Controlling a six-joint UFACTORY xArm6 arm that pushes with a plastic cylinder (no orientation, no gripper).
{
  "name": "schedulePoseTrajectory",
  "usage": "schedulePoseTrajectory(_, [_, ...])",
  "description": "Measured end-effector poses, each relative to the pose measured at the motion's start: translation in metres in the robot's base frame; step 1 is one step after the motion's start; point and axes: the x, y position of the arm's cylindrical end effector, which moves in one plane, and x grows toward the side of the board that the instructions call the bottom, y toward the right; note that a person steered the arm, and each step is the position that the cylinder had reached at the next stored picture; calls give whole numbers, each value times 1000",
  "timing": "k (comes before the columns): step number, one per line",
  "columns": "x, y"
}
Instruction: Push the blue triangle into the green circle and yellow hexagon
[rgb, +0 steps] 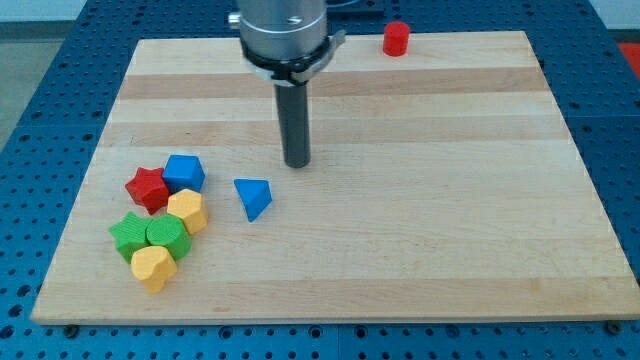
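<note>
Right now the dark rod stands upright over the wooden board (420, 250), and my tip (298, 163) rests on bare wood, touching no block. From the tip, the blue triangle (253, 197) sits near at about seven o'clock, with a clear gap between them. The triangle lies apart from the cluster at the view's left. In that cluster, the yellow hexagon (187, 211) is the closest piece, at about nine o'clock from the triangle, and the green circle (167, 236) touches the hexagon at its seven o'clock. A green block (128, 235) sits beside the circle, a second yellow block (153, 267) below it, and a red star (147, 188) and a blue block (184, 172) crown the group. A red cylinder (396, 38) stands alone at the board's top edge.
</note>
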Motion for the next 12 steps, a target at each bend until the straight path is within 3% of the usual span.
schedulePoseTrajectory(5, [72, -43])
schedulePoseTrajectory(6, [73, -40])
schedulePoseTrajectory(7, [68, 18])
schedulePoseTrajectory(8, [116, 17])
schedulePoseTrajectory(9, [126, 14])
schedulePoseTrajectory(12, [97, -41])
